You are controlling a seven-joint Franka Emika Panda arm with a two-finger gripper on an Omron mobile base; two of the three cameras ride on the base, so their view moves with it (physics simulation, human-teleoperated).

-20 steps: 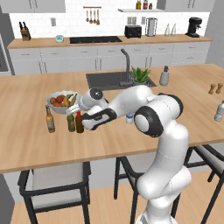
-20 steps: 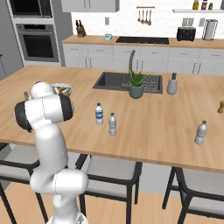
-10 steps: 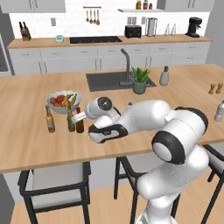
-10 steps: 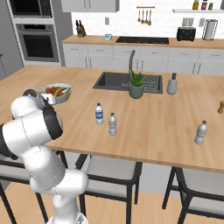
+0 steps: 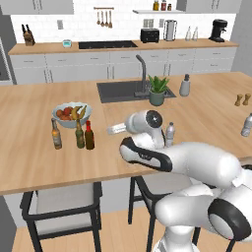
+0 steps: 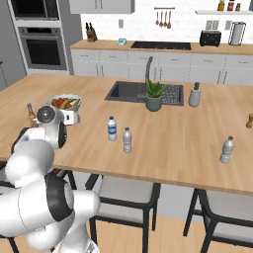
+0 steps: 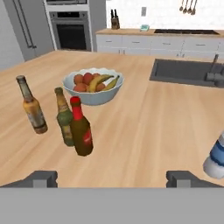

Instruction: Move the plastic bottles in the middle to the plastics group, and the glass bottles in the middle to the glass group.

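The slim brown glass bottle with the red cap [image 7: 81, 129] stands upright beside the green bottle [image 7: 64, 118] and the amber bottle [image 7: 31, 107] of the glass group. My gripper [image 7: 113, 179] is open and empty, a short way back from them. In the left base view my gripper [image 5: 111, 130] hangs just right of the red-capped bottle [image 5: 89, 136]. The blue-label plastic bottle [image 6: 112, 128] and the plain plastic bottle [image 6: 127, 140] stand mid-counter. The silvery bottle of the plastics group [image 6: 227, 149] stands far right.
A fruit bowl [image 7: 92, 89] sits just behind the glass bottles. The sink [image 5: 128, 90], a potted plant [image 5: 157, 91] and a grey soap dispenser [image 5: 185, 85] lie further back. Stools [image 5: 61, 206] stand under the counter's near edge.
My hand has pulled back to the right, away from the red-capped bottle, which stays standing next to the green one. The arm's elbow has swung low across the front.
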